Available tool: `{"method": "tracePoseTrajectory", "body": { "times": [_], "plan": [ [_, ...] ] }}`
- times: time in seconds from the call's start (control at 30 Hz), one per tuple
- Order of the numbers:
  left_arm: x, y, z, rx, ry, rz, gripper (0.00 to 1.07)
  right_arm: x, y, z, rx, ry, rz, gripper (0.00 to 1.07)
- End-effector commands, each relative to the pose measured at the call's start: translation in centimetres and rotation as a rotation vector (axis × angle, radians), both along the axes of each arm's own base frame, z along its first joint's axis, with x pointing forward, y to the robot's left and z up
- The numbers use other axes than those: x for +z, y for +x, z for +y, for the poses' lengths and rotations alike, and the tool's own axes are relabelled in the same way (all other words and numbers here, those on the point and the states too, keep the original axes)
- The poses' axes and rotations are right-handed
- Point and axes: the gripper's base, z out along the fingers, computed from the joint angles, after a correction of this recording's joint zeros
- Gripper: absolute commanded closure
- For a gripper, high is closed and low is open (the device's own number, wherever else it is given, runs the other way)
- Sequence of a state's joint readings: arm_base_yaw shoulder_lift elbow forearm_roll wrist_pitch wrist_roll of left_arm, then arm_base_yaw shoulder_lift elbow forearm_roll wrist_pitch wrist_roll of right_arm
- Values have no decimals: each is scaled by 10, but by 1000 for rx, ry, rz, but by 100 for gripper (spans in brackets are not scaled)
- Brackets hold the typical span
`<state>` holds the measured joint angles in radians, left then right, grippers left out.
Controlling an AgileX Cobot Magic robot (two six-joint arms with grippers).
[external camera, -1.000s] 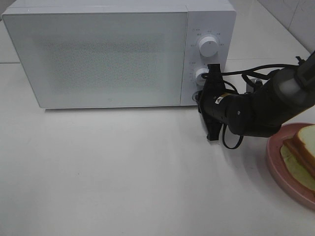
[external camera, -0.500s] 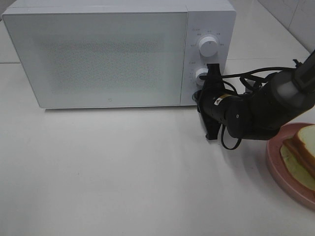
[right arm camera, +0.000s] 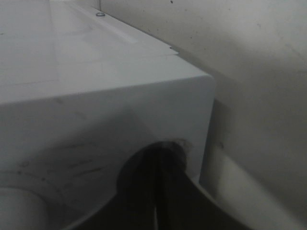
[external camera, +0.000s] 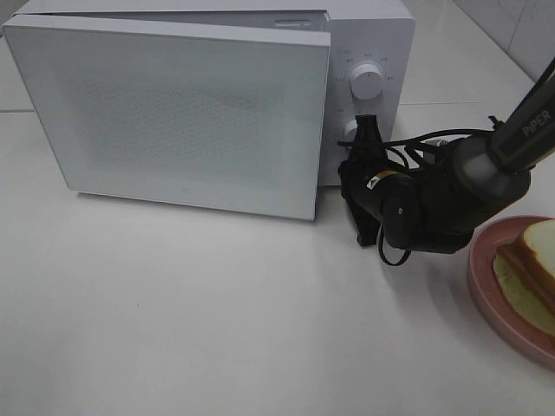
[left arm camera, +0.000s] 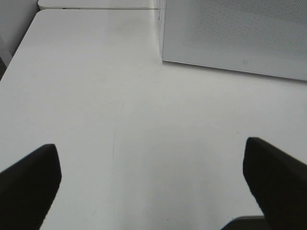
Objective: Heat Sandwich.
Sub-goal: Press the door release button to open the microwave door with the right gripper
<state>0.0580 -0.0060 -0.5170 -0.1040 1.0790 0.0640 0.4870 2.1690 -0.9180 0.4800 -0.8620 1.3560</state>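
**First:** White bread with a tan crust was noted at the right edge of the high view. Was that the sandwich point(external camera: 536, 260)?

**Second:** It was. It was laid on the pink plate point(external camera: 484, 282), which was cut off by the frame and was set on the table point(external camera: 217, 329).

**First:** And what was seen just beyond the plate?

**Second:** The right arm point(external camera: 451, 195) was stretched from there to the microwave point(external camera: 373, 35). The right gripper point(right arm camera: 156, 165) was closed tight with nothing held. Its tips were set into a round recess point(right arm camera: 132, 165) low on the control panel, below the upper knob point(external camera: 367, 82).

**First:** Was the door point(external camera: 182, 113) shut?

**Second:** No, it was swung slightly ajar.

**First:** And the other claw?

**Second:** The left gripper point(left arm camera: 153, 179) was spread wide over bare table. Nothing was held between its fingers point(left arm camera: 29, 179).
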Motion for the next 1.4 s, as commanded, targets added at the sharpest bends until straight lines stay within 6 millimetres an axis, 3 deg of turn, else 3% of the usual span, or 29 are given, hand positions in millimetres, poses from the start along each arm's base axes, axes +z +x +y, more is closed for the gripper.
{"method": "tracePoseTrajectory", "body": {
  "times": [0.03,0.67,0.97,1.4],
  "plan": [
    [0,-2,-1,-1,-12,-25,9,60,36,0,-37,15,-437,107],
    [0,-2,-1,-1,-12,-25,9,52,29,7,-4,2,-317,107],
    [0,-2,-1,0,-11,-25,9,34,-1,-3,21,-13,-64,107],
    [0,-2,-1,0,-11,-25,9,29,-42,-17,114,-114,153,107]
  ]
}}
